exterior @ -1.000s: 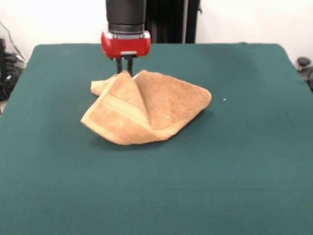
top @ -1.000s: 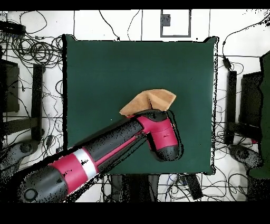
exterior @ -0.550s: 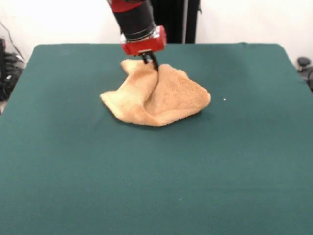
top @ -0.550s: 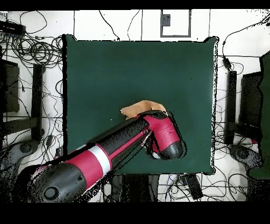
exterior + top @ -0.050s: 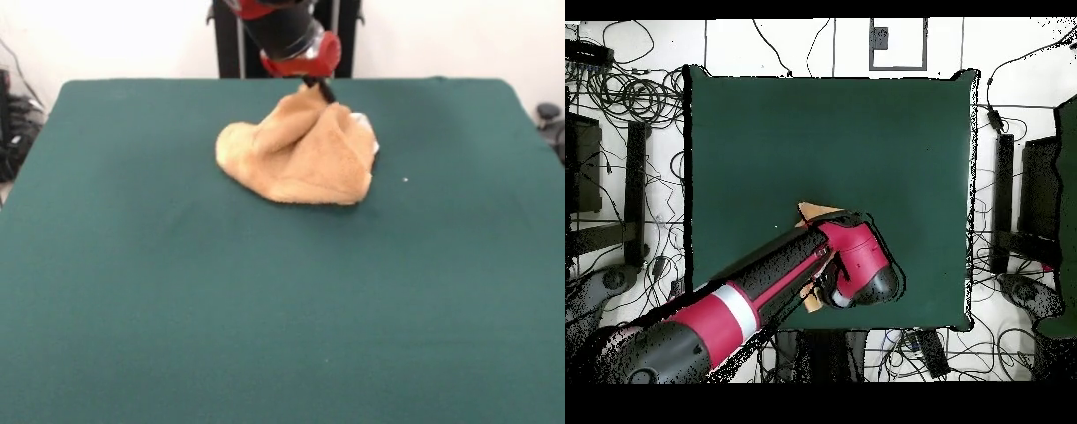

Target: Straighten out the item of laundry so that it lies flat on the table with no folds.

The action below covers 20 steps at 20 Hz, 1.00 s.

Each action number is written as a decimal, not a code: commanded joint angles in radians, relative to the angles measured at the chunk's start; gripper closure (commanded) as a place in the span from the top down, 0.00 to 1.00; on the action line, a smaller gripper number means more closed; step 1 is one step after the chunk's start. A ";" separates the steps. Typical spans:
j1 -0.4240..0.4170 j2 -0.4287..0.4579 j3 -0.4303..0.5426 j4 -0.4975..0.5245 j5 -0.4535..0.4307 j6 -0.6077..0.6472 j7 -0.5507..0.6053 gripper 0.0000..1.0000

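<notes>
The item of laundry [image 5: 296, 159], an orange-tan towel, is bunched in a heap on the far middle of the green table [image 5: 265, 309]. One point of it is pulled up into a peak. My gripper [image 5: 320, 90] is shut on that peak, tilted in from the upper left under its red wrist. In the overhead view the red and black arm [image 5: 855, 270] covers the gripper and most of the towel. Only two small parts of the towel [image 5: 817, 211] show on the table [image 5: 825, 130].
A tiny white speck [image 5: 405, 180] lies on the cloth right of the towel. Cables and dark equipment [image 5: 635, 150] ring the table on the floor. A black stand [image 5: 229, 40] rises behind the far edge.
The gripper has dragged the towel's held point to the right and toward the table's far edge. The towel has gathered from a spread fold into a tighter heap.
</notes>
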 commanded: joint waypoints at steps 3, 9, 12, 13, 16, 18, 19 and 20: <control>0.070 0.045 0.205 0.227 0.049 -0.160 0.310 0.00; 0.071 0.466 -0.257 0.074 0.201 -0.564 0.338 0.00; 0.085 0.639 -0.498 0.048 0.291 -0.671 0.334 0.00; 0.078 0.673 -0.554 0.051 0.319 -0.654 0.336 0.00; 0.059 0.755 -0.688 0.070 0.388 -0.629 0.339 0.00; 0.054 0.782 -0.733 0.087 0.413 -0.643 0.339 0.00; 0.051 0.794 -0.751 0.096 0.422 -0.666 0.338 0.00; 0.049 0.800 -0.760 0.100 0.428 -0.679 0.337 0.00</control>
